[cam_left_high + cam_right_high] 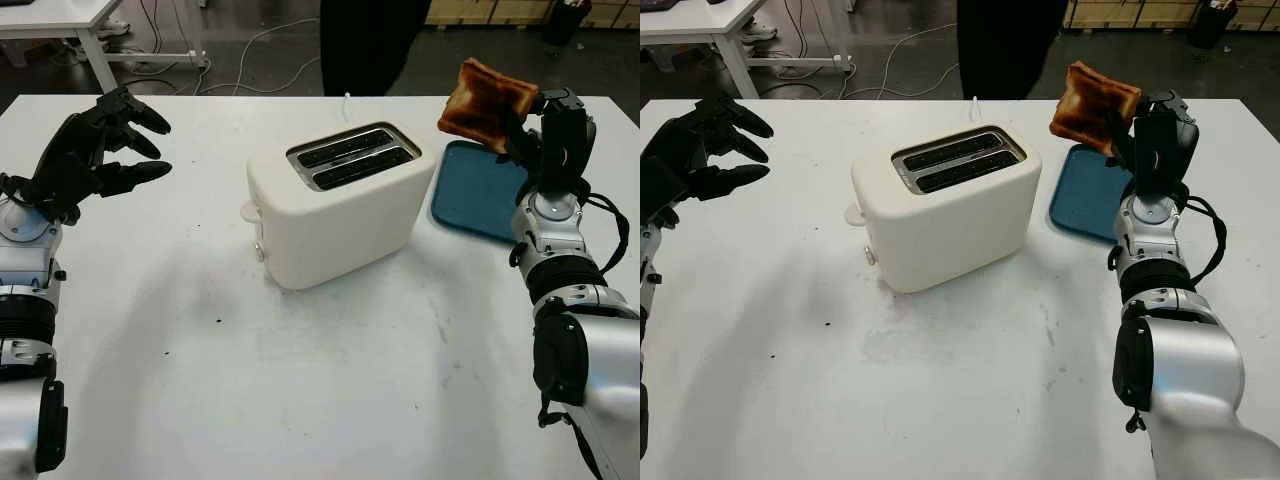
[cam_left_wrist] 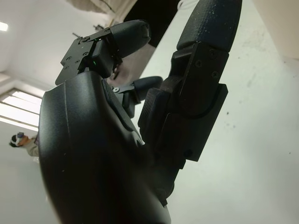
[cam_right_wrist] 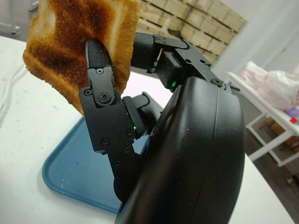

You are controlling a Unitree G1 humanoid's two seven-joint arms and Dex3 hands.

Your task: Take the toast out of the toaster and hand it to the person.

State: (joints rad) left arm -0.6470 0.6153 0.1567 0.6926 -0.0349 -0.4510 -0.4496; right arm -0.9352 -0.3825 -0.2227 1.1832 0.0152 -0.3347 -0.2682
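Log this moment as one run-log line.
phase: toast out, handover pending | right hand: shut on toast, raised above blue tray | left hand: open, raised at table's left | toaster: slots empty | person: behind table

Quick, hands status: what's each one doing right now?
Left hand: open, holding nothing, raised over the table's left side.
Right hand: shut on the toast, held up above the blue tray.

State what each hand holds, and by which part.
The right hand grips the toast by its right edge, fingers on both faces, above the blue tray. The left hand is open, holding nothing.
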